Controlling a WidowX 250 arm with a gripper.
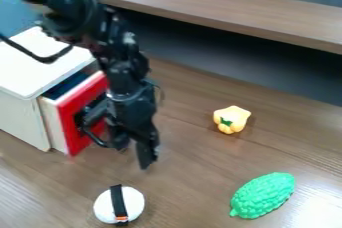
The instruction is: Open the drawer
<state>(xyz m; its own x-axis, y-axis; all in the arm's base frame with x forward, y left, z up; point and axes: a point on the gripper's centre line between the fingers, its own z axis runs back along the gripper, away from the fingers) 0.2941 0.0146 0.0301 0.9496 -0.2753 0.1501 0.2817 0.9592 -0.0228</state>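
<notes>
I have a brown wood-grain tabletop (187, 182) under me, glossy with pale reflections well apart from the drawer (67, 122). Beyond the drawer, a wooden shelf board (220, 9) runs slantwise, raised above a dark grey recess. A patch of blue shows behind the drawer, in the upper left corner.

The drawer has a bright red front and sits in a white cabinet (20, 122) on the table; it is partly out, with a strip of its dark inside showing behind the front.

My arm (117, 37) comes in from the upper left, bends above the drawer, and drops steeply. My gripper (133, 146) hangs pointing down right by the drawer's red front, overlapping it in view. It is dark against dark there, so I cannot tell whether my open gripper touches the drawer.

Nearer the camera than the drawer lies a white oval with a black band (127, 204). Right of the drawer are a yellow pepper-like toy (231, 120) and a bumpy green toy (264, 195).
</notes>
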